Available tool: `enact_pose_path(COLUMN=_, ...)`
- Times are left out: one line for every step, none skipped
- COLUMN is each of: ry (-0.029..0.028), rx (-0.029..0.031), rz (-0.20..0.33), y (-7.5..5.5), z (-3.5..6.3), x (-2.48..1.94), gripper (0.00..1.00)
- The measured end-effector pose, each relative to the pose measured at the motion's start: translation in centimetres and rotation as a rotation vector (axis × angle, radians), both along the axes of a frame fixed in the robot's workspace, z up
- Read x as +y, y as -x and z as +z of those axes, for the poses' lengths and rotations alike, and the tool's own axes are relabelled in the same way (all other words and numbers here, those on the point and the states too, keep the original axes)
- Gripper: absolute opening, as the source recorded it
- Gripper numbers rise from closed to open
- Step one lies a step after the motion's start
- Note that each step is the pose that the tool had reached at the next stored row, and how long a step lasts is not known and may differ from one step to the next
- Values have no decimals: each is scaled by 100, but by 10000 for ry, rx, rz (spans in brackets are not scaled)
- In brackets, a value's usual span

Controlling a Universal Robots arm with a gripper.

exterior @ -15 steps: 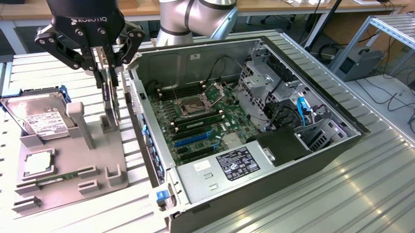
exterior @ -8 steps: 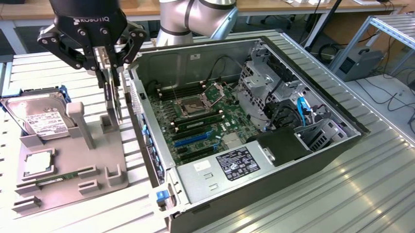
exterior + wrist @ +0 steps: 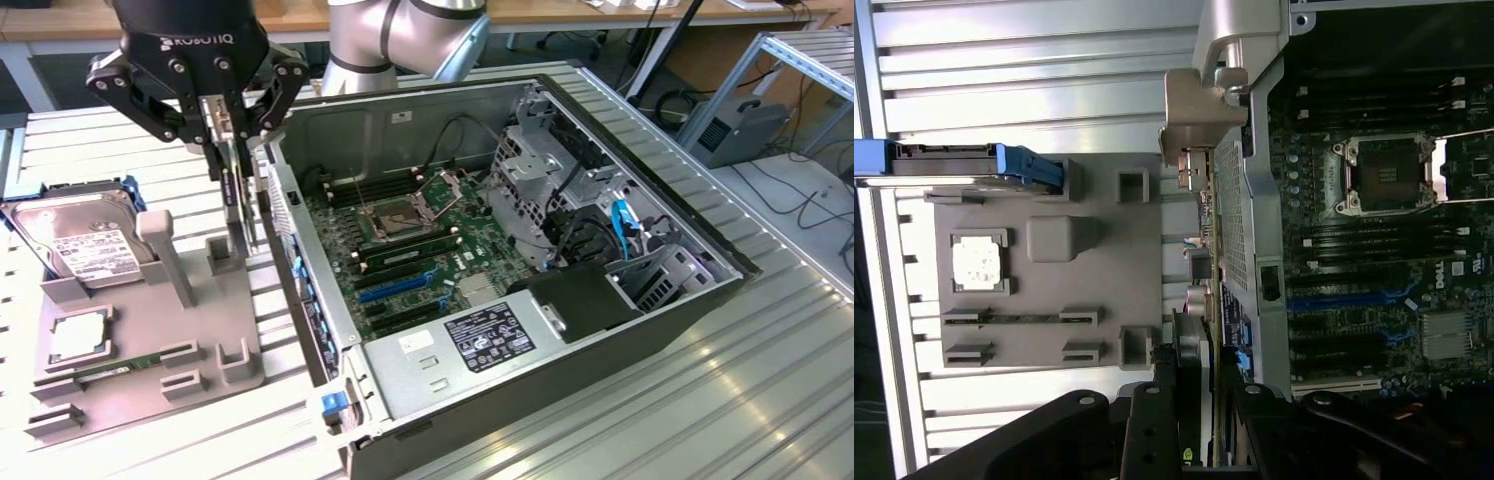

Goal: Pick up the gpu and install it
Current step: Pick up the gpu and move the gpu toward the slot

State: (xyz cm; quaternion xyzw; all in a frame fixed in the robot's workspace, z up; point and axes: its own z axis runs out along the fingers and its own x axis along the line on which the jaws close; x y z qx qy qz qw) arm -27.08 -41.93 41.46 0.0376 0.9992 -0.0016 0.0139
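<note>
1. Plainly, the gripper (image 3: 230, 130) is clamped on the upper edge of the gpu (image 3: 242, 200), which hangs upright and edge-on.
2. The gpu's lower end hangs in the air, clear of the slotted posts of the gray holder tray (image 3: 147, 330), just beside the open computer case (image 3: 667, 310).
3. A hard drive (image 3: 80, 245) rests on the tray, toward the exterior view's left.

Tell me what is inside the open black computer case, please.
A green motherboard with an open square processor socket, blue card slots, a silver metal drive cage and black cables. A black plastic box covers whatever lies beneath it.
</note>
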Motion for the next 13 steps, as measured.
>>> enact_pose_path(ry=1, rx=1, rz=0, y=-6, z=0, x=0, gripper=27)
enact_pose_path(ry=3, rx=1, rz=1, y=-12, z=0, x=0, gripper=27)
enact_pose_path(ry=4, rx=1, rz=0, y=-18, z=0, x=0, gripper=27)
enact_pose_path(ry=6, rx=1, rz=0, y=-24, z=0, x=0, gripper=27)
enact_pose_path(ry=7, rx=1, rz=1, y=-29, z=0, x=0, gripper=27)
enact_pose_path(ry=9, rx=1, rz=0, y=-34, z=0, x=0, gripper=27)
enact_pose_path(ry=10, rx=1, rz=1, y=-40, z=0, x=0, gripper=27)
enact_pose_path(ry=12, rx=0, rz=1, y=-45, z=0, x=0, gripper=27)
enact_pose_path(ry=14, rx=0, rz=1, y=-51, z=0, x=0, gripper=27)
enact_pose_path(ry=15, rx=1, rz=0, y=-57, z=0, x=0, gripper=27)
enact_pose_path(ry=17, rx=0, rz=0, y=-62, z=0, x=0, gripper=27)
enact_pose_path(ry=19, rx=1, rz=0, y=-68, z=0, x=0, gripper=27)
enact_pose_path(ry=20, rx=0, rz=0, y=-74, z=0, x=0, gripper=27)
